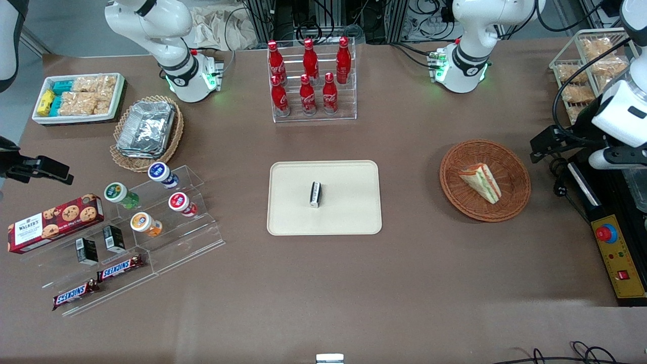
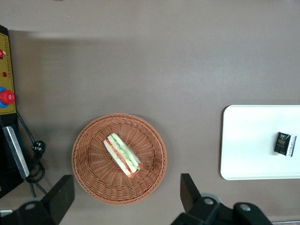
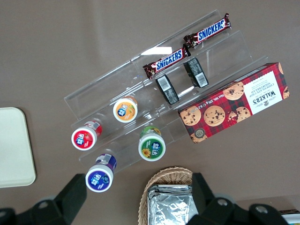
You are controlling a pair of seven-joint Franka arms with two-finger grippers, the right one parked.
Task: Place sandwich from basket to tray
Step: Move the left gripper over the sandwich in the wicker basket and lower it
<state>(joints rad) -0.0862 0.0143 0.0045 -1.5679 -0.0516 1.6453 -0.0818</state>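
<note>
The sandwich [image 1: 481,182] [image 2: 123,154], a pale wedge with red and green filling along its cut edge, lies in the round reddish-brown basket [image 1: 455,202] [image 2: 93,178]. The cream tray [image 1: 349,212] [image 2: 248,145] lies flat mid-table, toward the parked arm's end from the basket, and carries a small black packet [image 1: 315,194] [image 2: 285,143]. My gripper [image 1: 543,146] [image 2: 125,199] hangs high beside the basket, toward the working arm's end of the table. It is open wide, with nothing between its black fingers [image 2: 190,192].
A yellow control box with a red button [image 1: 617,258] [image 2: 5,96] and cables lie at the working arm's end. A clear rack of cola bottles [image 1: 312,81] stands farther from the front camera than the tray. Snack stands, a cookie box [image 1: 53,222] and a foil-tray basket [image 1: 146,132] sit toward the parked arm's end.
</note>
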